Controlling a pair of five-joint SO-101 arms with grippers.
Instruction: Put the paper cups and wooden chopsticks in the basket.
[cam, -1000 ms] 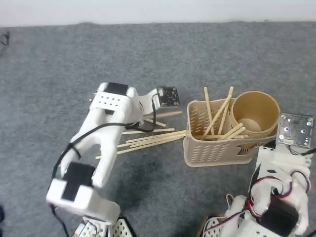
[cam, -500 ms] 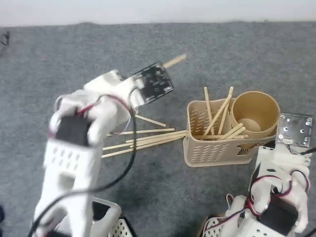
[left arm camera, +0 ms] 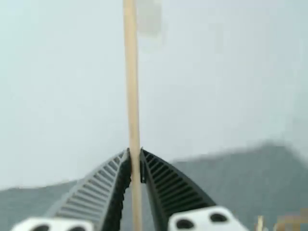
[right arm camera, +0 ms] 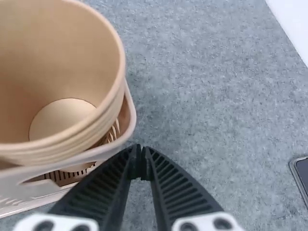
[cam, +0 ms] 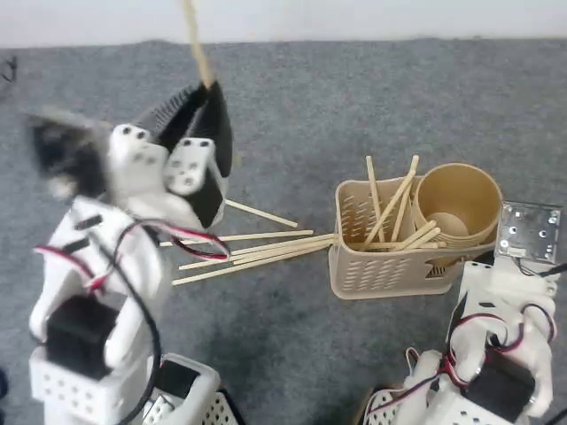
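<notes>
My left gripper (cam: pixel 209 87) (left arm camera: pixel 135 159) is raised high over the left of the carpet, shut on one wooden chopstick (cam: pixel 197 42) (left arm camera: pixel 131 82) that points up and away. Several more chopsticks (cam: pixel 248 248) lie on the carpet left of the beige basket (cam: pixel 376 266). The basket holds several chopsticks (cam: pixel 394 212) and stacked paper cups (cam: pixel 458 204) (right arm camera: pixel 53 91). My right gripper (right arm camera: pixel 140 156) is shut with nothing in it, just beside the basket's rim (right arm camera: pixel 110 149) at the cup end.
Grey carpet (cam: pixel 354 97) covers the floor up to a white wall at the back. A dark object (right arm camera: pixel 301 168) lies at one edge of the right wrist view. The right arm's body (cam: pixel 496 345) stands near the basket's front right.
The left arm lifted the chopstick off the carpet and swung it from level to pointing steeply upward. The right arm stayed still.
</notes>
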